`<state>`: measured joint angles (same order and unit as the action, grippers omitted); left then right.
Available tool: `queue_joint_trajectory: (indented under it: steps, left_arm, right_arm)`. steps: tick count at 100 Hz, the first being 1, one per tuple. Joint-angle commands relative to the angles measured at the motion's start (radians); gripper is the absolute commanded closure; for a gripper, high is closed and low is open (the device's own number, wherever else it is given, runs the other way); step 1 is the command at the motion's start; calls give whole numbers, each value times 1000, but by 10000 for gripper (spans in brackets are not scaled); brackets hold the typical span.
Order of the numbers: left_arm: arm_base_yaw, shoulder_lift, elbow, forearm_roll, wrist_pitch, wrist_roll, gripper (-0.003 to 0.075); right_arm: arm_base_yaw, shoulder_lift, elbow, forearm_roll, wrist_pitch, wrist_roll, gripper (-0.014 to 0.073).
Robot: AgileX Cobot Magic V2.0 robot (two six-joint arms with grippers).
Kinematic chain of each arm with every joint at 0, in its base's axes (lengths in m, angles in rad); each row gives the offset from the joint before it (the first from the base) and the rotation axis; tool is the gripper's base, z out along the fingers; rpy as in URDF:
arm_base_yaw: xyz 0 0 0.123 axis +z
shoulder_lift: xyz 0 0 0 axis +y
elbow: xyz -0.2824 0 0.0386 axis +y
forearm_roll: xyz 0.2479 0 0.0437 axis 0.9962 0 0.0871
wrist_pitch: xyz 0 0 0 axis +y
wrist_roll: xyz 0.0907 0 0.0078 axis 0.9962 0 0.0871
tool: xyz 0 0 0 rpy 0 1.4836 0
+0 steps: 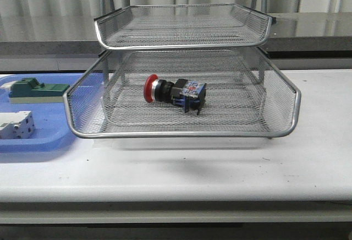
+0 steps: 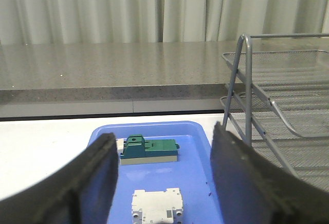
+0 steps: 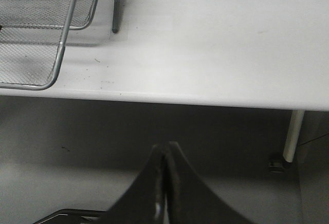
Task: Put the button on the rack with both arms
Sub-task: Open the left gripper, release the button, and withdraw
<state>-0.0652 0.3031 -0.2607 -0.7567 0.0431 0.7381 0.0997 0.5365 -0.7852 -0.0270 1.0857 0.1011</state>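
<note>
Lying centre-frame in the silver wire-mesh rack (image 1: 181,94), the red-headed push-button switch (image 1: 175,93) could roll if jostled; left pincer (image 2: 163,178) gaped empty, right pincer (image 3: 164,193) pressed together.

I log the rack (image 1: 181,86) as silver wire mesh on bright, smooth metal rods, and the button (image 1: 174,92) lying in it as glossy red plastic on a black collar with a blue-black plastic body. Beside the rack I note a smooth blue plastic tray (image 1: 49,135), on a matt white table (image 1: 220,168) with faint scuffs. My left gripper's fingers (image 2: 247,183) look matt black and slightly grainy.
</note>
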Motion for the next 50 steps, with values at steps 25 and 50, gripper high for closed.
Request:
queue_joint_trajectory:
  steps: [25, 50]
  left_arm:
    - [2, 7, -1, -12, -61, -11, 740]
    - [2, 7, 3, -12, -59, -11, 740]
  right_arm:
    - [-2, 3, -34, -12, -50, 2, 664]
    - [-2, 3, -34, -12, -50, 2, 664]
